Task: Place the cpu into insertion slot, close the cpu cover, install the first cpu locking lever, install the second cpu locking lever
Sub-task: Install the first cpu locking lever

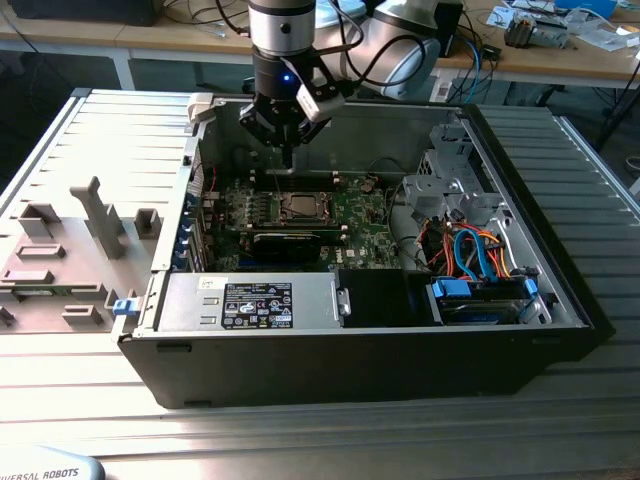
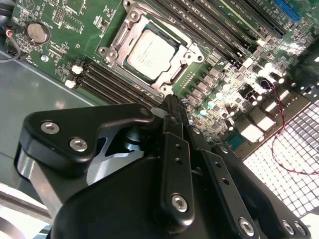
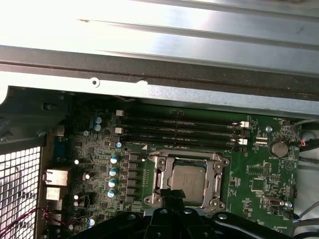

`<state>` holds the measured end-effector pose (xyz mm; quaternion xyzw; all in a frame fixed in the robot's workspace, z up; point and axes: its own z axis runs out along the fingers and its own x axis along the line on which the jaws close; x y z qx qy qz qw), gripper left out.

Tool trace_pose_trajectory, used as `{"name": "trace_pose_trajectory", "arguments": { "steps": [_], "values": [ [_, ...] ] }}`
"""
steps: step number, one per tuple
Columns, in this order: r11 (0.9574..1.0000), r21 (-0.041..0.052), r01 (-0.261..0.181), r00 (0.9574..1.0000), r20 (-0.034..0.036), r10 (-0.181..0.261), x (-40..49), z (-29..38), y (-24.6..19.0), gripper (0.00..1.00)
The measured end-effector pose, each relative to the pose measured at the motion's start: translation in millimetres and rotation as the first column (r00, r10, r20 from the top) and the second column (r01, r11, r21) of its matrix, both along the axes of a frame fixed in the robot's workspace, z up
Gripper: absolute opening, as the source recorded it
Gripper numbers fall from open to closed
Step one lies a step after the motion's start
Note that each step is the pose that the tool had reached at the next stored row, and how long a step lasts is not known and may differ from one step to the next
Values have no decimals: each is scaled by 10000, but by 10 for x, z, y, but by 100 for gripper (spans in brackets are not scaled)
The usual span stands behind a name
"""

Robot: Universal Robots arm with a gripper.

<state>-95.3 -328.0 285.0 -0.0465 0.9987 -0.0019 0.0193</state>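
1. The gripper [image 2: 172,107] has its two black fingers [image 2: 175,149] pressed together with nothing between them, tips poised just above the edge of the insertion slot [image 2: 149,52] in the second wrist view.
2. The cpu [image 2: 151,54] already sits in that slot, silver-grey top up, and the cpu cover [image 3: 218,180] looks folded down around it, its window framing the chip in both wrist views.
3. From where I stand, the arm hangs over the motherboard [image 1: 350,215] inside the open computer case [image 1: 300,370], fingertips just above the socket's far side.
4. I cannot tell whether either locking lever is latched; they are too thin to make out.
5. The risk, as I judge it: narrow tips slipping off a springy wire lever and jabbing the capacitors [image 3: 114,170] or the memory slots [image 3: 179,130] close beside the socket.
6. Everything here is hard and slick: stamped metal frame, glossy green board, smooth brushed chip lid.
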Motion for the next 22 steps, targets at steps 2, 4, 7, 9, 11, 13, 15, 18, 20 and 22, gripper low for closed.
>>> {"name": "trace_pose_trajectory", "arguments": {
  "steps": [2,4,7,9,11,13,15,18,20,22],
  "values": [
    [10000,0,0,10000,0,0,-3,0,0,11],
    [10000,0,0,10000,0,0,-6,-1,0,11],
    [10000,-2,-1,10000,-2,1,-9,-3,-1,11],
    [10000,-2,0,10000,-2,0,-10,-5,-1,11],
    [10000,-1,0,10000,-1,0,-12,-7,0,11],
    [10000,-1,0,10000,-1,0,-14,-9,0,11],
    [10000,-1,0,10000,-1,0,-16,-10,0,11],
    [10000,0,0,10000,-1,0,-19,-12,0,11],
    [10000,0,0,10000,0,0,-21,-12,0,11],
    [10000,-1,0,10000,-1,0,-25,-14,0,11]
  ]
}}
